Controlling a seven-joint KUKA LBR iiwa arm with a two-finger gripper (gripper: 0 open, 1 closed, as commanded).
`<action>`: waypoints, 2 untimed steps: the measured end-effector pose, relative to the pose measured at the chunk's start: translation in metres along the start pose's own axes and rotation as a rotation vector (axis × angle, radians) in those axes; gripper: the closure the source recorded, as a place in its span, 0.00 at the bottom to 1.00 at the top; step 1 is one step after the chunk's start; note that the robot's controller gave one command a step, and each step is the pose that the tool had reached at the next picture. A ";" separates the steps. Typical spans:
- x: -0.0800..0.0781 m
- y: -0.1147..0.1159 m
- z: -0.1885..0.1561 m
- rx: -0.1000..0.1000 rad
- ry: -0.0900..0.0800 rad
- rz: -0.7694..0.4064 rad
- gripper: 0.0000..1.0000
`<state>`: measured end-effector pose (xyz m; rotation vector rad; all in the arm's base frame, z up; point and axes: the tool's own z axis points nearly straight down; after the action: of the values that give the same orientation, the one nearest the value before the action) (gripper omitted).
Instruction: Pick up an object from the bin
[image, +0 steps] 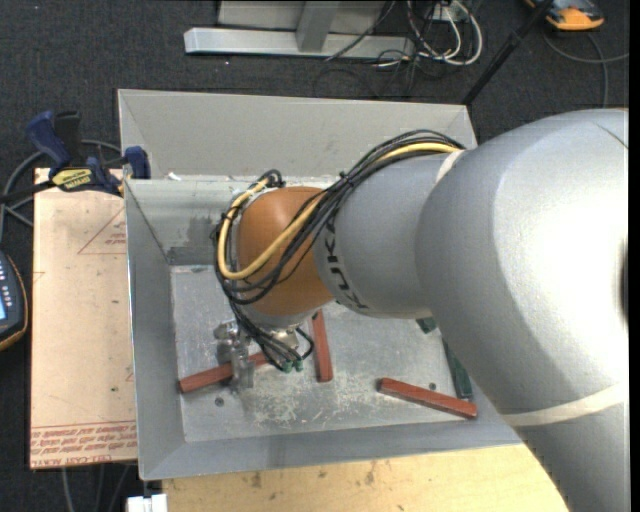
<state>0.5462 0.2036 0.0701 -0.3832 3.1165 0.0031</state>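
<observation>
My gripper (241, 368) is low in the bin's front left part, under the orange wrist cover. It stands right at a reddish-brown flat stick (205, 380) that lies slanted on the bin floor, its right end passing beneath the gripper. A second reddish-brown stick (322, 352) lies nearly lengthwise just to the gripper's right, partly under the wrist. The wrist hides how the gripper meets the first stick.
A third reddish-brown stick (426, 397) lies near the front right corner. A dark green narrow thing (458, 376) lies by the right wall, half hidden by the arm. The large arm covers the bin's right and back.
</observation>
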 end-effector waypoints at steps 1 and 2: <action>0.003 0.007 -0.118 0.000 -0.008 0.003 1.00; -0.017 0.048 -0.170 0.000 -0.007 -0.399 1.00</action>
<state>0.5507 0.2540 0.2398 -0.9918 2.9721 0.0043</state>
